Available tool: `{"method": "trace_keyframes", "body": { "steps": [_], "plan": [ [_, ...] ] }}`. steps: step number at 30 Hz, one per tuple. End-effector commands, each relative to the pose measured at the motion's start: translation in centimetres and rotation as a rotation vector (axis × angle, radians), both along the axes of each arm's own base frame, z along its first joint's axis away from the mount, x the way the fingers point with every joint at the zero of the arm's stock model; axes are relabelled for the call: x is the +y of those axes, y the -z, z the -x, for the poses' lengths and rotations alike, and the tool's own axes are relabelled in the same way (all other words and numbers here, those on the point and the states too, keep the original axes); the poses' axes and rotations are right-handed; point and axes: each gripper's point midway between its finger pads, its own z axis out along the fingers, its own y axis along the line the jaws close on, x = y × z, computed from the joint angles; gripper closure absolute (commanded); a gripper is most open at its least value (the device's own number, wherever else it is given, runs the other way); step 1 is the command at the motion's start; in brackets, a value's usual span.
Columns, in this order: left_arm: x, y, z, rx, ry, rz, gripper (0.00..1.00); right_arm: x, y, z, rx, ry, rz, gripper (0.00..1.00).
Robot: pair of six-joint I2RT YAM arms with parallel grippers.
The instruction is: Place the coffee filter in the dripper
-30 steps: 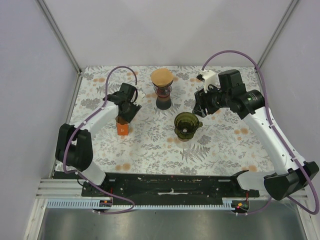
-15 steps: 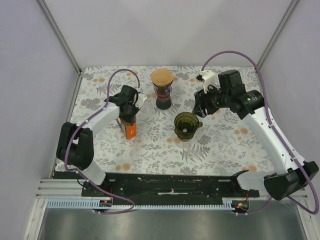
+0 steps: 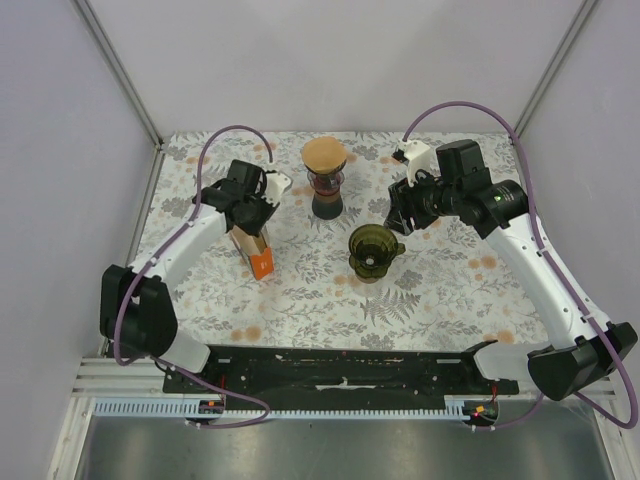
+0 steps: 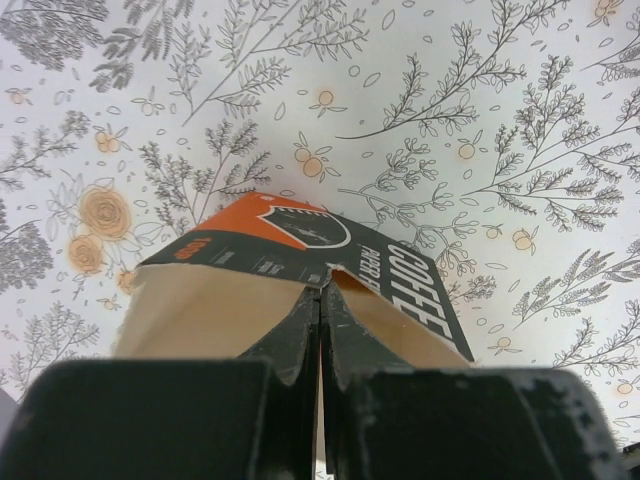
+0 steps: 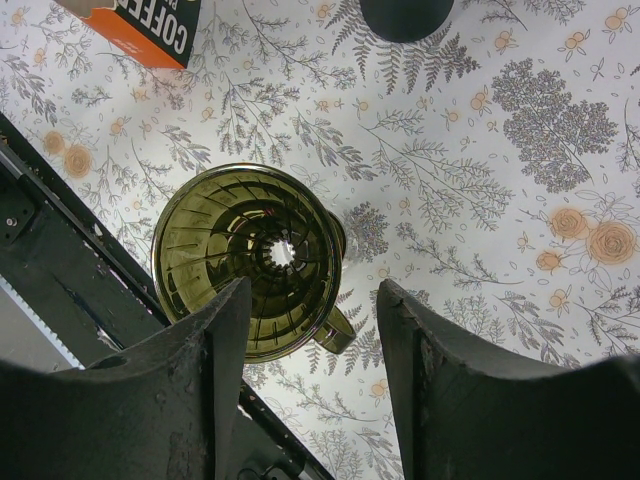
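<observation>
My left claw (image 4: pixel 320 296) is pinched together, its two black fingers meeting with only a hairline between them. The tips sit at the top of the filter box (image 4: pixel 290 240), right at the edge of its dark printed face, with tan surface showing on either side of them. I cannot tell from the wrist camera whether a single filter, the cardboard or nothing at all is caught between them. From above, the filter box leans under that claw, orange end low on the bench (image 3: pixel 440 290), on the left side, well apart from the dripper (image 5: pixel 245 262).

My right claw (image 5: pixel 312 295) stands apart, fingers wide, holding nothing. It hangs over the dripper, which shows between and below the fingers in the wrist view. The dripper is an olive-green ribbed cone with a small handle, mouth up, standing near the middle of the bench. I see no filter inside it, just the bare ribs and the hole at the bottom.

Behind the dripper, towards the far edge, stands a dark carafe (image 3: pixel 326 180) with a tan round top.
</observation>
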Motion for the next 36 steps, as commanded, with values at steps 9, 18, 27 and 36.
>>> {"method": "trace_keyframes", "body": {
  "steps": [9,18,27,36],
  "plan": [
    [3.5,-6.2,-0.7,-0.097,-0.135,0.008,0.58,-0.1,-1.8,-0.4,-0.075,-0.005,-0.014,0.39],
    [1.3,-2.7,-0.4,0.043,-0.169,0.106,0.42,-0.1,-1.9,-0.4,-0.078,-0.006,-0.016,0.39],
    [2.5,-1.2,-2.6,-0.004,-0.24,0.082,0.43,-0.3,-1.7,-0.1,-0.082,-0.006,-0.011,0.39],
    [2.8,-0.7,-4.0,-0.034,-0.291,0.215,0.42,-0.2,-1.8,0.0,-0.082,-0.009,-0.014,0.39]
  ]
}}
